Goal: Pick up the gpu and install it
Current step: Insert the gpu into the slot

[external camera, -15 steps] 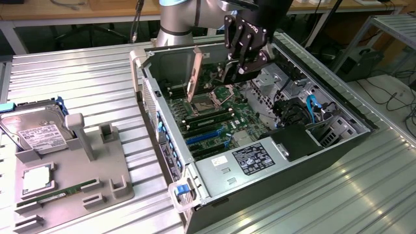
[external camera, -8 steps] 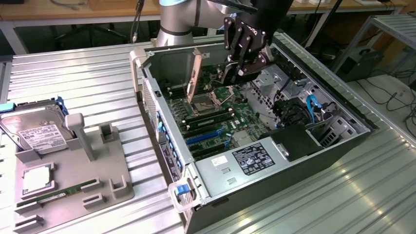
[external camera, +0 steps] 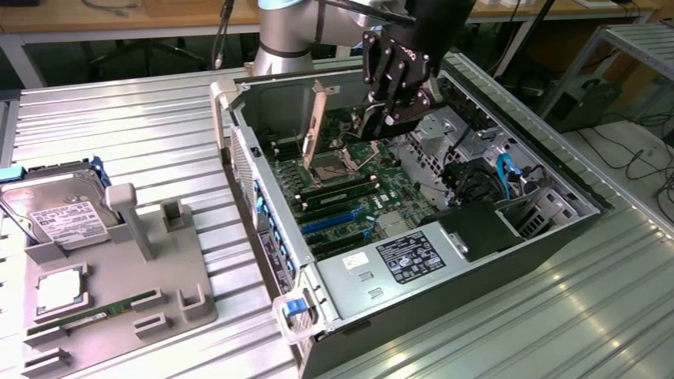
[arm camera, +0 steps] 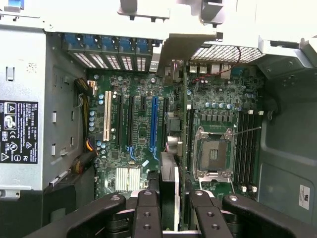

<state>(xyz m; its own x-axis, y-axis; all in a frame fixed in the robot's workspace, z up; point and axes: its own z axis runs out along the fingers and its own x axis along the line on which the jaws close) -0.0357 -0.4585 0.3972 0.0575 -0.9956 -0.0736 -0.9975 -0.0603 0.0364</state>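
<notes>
Ribbed metal benchtop [external camera: 126, 118] carries our open computer case [external camera: 548, 229]; we see our gripper [external camera: 392, 110] clamped on the gpu [arm camera: 171, 186], held edge-down above the motherboard [arm camera: 143, 129] slots, presumably for seating.

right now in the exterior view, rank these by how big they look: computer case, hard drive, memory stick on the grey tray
1. Computer case, by far the largest.
2. Hard drive.
3. Memory stick, a thin strip, smallest.
All lie at a similar range, so the order looks safe.

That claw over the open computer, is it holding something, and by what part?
Yes. The gripper holds the gpu edge-on, its fingers pinching the card's upper edge, above the motherboard inside the computer case.
</notes>
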